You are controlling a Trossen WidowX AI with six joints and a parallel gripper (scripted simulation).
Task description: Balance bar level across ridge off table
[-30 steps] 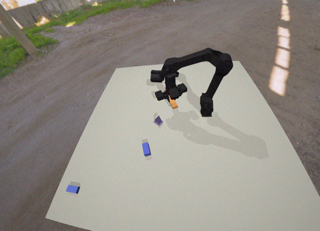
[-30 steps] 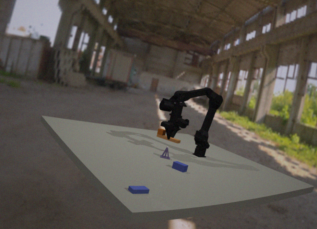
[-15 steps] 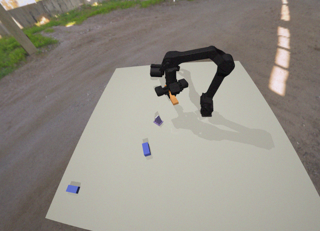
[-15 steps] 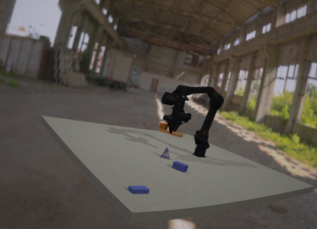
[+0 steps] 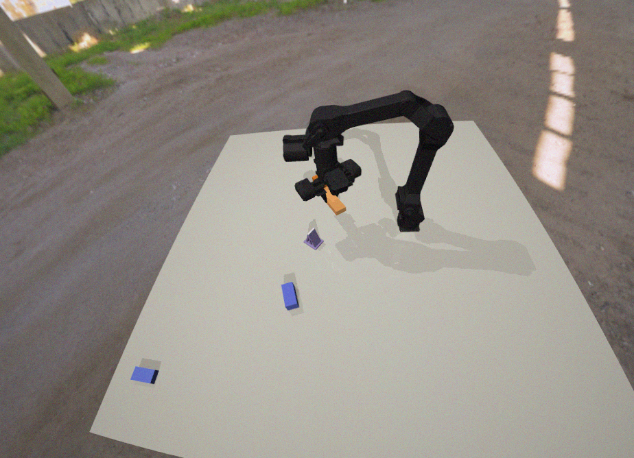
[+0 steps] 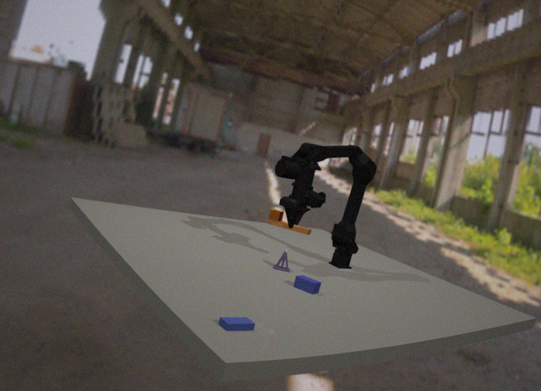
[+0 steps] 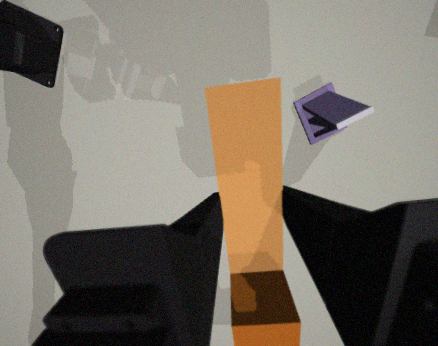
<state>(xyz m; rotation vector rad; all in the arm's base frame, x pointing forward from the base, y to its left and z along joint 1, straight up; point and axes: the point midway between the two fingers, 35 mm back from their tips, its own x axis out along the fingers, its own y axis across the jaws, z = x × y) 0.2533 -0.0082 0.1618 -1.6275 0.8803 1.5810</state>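
Note:
My gripper (image 5: 326,190) (image 6: 291,224) (image 7: 249,196) is shut on the orange bar (image 5: 335,205) (image 6: 298,228) (image 7: 245,145) and holds it above the table. The bar has a thicker block at one end (image 6: 275,214) (image 7: 261,297). The purple ridge (image 5: 313,238) (image 6: 282,261) (image 7: 334,111), a small triangular wedge, stands on the table, nearer the top and exterior views than the bar. In the wrist view it lies to the right of the bar's far end, apart from it.
Two blue blocks lie on the table (image 5: 461,340) (image 6: 153,247): one (image 5: 289,295) (image 6: 307,284) a little beyond the ridge from the arm, one (image 5: 143,374) (image 6: 236,323) near the table's corner. The arm's base (image 5: 409,214) (image 6: 343,251) stands to the right of the ridge.

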